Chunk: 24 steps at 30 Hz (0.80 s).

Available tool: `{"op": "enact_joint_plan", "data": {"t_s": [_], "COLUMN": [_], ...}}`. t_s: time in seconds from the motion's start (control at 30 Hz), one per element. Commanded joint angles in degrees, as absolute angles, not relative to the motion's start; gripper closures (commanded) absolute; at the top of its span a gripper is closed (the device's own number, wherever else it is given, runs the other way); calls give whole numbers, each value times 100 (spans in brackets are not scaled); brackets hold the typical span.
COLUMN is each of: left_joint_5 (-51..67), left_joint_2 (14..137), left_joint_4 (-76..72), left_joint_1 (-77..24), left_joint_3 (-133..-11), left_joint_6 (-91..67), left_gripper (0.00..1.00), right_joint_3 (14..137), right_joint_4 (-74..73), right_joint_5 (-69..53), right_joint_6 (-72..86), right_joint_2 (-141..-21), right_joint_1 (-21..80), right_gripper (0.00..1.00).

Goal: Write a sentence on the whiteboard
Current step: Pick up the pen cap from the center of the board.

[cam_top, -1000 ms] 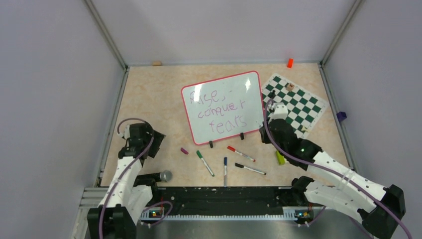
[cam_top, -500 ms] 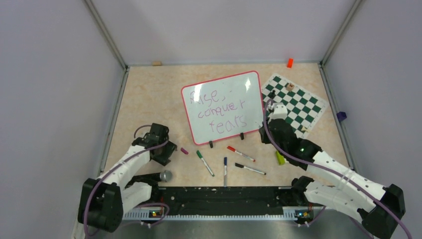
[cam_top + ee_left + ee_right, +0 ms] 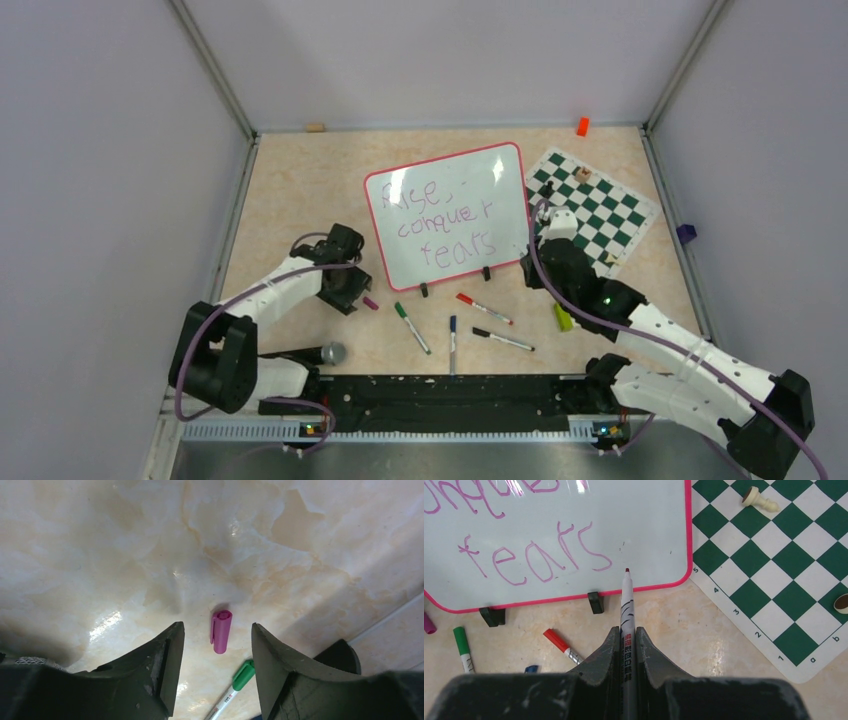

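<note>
The whiteboard [image 3: 448, 213] with its pink rim stands mid-table; the right wrist view shows its lower part [image 3: 554, 510]. The purple sentence [image 3: 440, 220] fills three lines, its last word "fears" [image 3: 534, 557] close to the camera. My right gripper [image 3: 626, 630] is shut on an uncapped marker [image 3: 626, 600] whose tip points at the board's lower right corner, well above the surface. My left gripper [image 3: 216, 630] is open, low over the table, with a purple marker cap [image 3: 221, 630] lying between its fingers, untouched. That cap [image 3: 370, 302] lies left of the board's front edge.
Green [image 3: 411, 326], blue [image 3: 452, 343], red [image 3: 484, 308] and black [image 3: 503, 340] markers lie in front of the board. A chequered chess mat [image 3: 592, 208] with pieces lies right of it. A yellow-green object [image 3: 563, 318] sits by my right arm, a microphone [image 3: 318, 354] near the left base.
My left arm has swung right and forward from the table's left side to hover over the purple cap, its jaws narrowing somewhat. The right arm and marker have stayed still.
</note>
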<state>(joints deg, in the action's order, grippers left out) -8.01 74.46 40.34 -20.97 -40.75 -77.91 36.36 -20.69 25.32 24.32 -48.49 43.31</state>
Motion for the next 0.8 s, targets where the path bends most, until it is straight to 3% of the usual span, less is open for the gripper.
{"op": "enact_joint_plan", "data": {"t_s": [0.0, 0.17, 0.2, 0.27, 0.3, 0.6, 0.77], "left_joint_5": [-866, -855, -832, -810, -832, -1496, -1282], "left_joint_2": [7691, 7817, 7835, 7918, 7978, 8219, 7929], "left_joint_4": [4217, 4078, 3929, 3629, 3500, 3273, 2539], "left_joint_1": [-2275, -2458, -2468, -2465, -2466, -2470, -2460], "left_joint_3": [-4162, -3929, -3847, -3704, -3665, -3929, -3887], "left_joint_6": [-8102, -8361, -8355, -8283, -8200, -7131, -6355], "left_gripper": [46, 56, 65, 97, 100, 100, 100], "right_joint_3": [3727, 3710, 3703, 3700, 3688, 3222, 2609], "right_joint_4": [-1912, -1916, -1911, -1909, -1884, -974, 442], "right_joint_5": [2511, 2512, 2496, 2433, 2359, 813, 1991], "right_joint_6": [2477, 2544, 2555, 2590, 2588, 2576, 2674], "right_joint_2": [-4864, -4865, -4862, -4869, -4866, -4638, -4762], "right_joint_1": [4285, 4281, 4280, 4280, 4280, 4581, 6230], "right_gripper": [100, 100, 100, 100, 100, 100, 100]}}
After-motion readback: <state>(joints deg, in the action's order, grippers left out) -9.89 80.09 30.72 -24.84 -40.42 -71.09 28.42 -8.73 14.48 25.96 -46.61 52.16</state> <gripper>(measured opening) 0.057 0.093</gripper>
